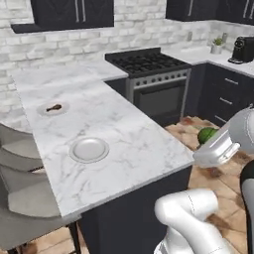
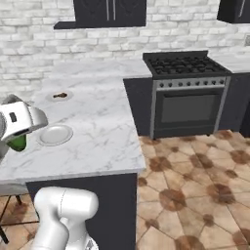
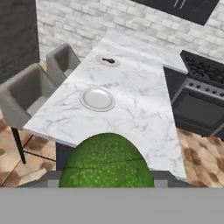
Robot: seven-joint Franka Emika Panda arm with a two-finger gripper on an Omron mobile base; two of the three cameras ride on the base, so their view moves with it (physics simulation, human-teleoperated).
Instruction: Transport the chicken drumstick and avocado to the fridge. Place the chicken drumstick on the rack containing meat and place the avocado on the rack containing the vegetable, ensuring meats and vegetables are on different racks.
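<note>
A glossy white arm (image 1: 196, 218) of fat rounded segments, with a dark joint at the right edge; its white hand (image 2: 22, 122) carries a small dark rectangle.

No legible text or labels, seemingly.

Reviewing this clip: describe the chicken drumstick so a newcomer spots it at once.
Find the long marble counter left of the black stove. Two round plates sit on it; the nearer plate is bare. The drumstick is the small dark-brown piece on the farther plate.
</note>
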